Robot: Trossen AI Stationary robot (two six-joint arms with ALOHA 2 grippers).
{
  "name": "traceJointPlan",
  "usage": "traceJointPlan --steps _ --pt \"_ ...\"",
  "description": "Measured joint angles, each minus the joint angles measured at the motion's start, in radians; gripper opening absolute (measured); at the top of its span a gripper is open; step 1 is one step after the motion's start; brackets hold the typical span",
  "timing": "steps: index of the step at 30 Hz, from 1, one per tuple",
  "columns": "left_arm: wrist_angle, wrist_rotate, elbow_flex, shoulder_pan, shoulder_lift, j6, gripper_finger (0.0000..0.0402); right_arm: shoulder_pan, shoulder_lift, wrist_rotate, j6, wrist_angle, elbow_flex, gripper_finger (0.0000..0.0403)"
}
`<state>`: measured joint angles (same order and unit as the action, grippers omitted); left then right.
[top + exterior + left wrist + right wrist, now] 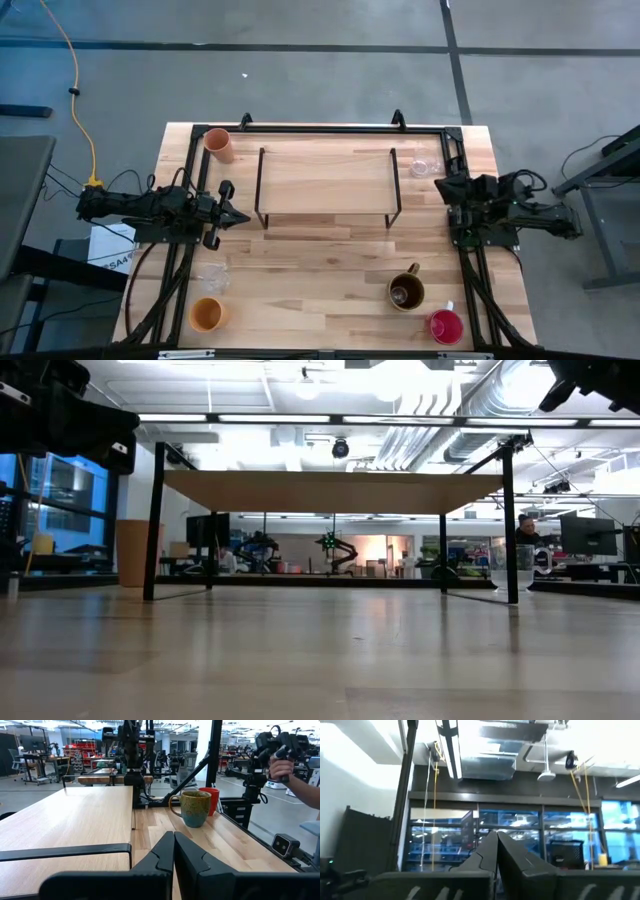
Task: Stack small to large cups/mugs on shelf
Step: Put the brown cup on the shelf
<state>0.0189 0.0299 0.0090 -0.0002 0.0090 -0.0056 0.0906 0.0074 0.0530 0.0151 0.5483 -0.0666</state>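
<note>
Nothing is standing on the shelf [325, 180] yet, so you are starting from scratch. The shelf is sitting in the middle of the worktop [330, 260], toward the far edge.

Your left hand [240, 216] is hovering just off the shelf's left end, fingers pressed together and holding nothing. Your right hand [447, 185] is waiting by the shelf's right end, also closed and empty, its camera tipped up toward the ceiling.

The cups are lying scattered. The peach tumbler [219, 143] is standing at the far left corner, and a clear glass mug [425, 165] is sitting just beyond the shelf's right end. Another clear glass mug [213, 277] and the yellow-orange cup [206, 314] are sitting near the front left corner. The brown mug [406, 291] and the red-pink cup [446, 326] are grouped toward the front right.

The glass mugs are likely the slippery, breakable ones, so you should be pinching a wall at the rim, gently. The brown mug looks heaviest; taking its rim opposite the handle seems safest. The coloured cups look light and easy to tip.
</note>
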Motion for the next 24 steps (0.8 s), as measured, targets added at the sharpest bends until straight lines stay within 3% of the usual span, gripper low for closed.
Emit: traceJointPlan --steps 9,24 --pt "0.008 -0.051 0.000 0.000 -0.001 -0.010 0.0001 0.000 0.000 0.046 -0.040 -0.114 -0.002 0.0000" --pt "-0.001 -0.011 0.000 0.000 0.000 -0.029 0.0001 0.000 0.000 0.049 -0.068 -0.141 -0.003 0.0000"
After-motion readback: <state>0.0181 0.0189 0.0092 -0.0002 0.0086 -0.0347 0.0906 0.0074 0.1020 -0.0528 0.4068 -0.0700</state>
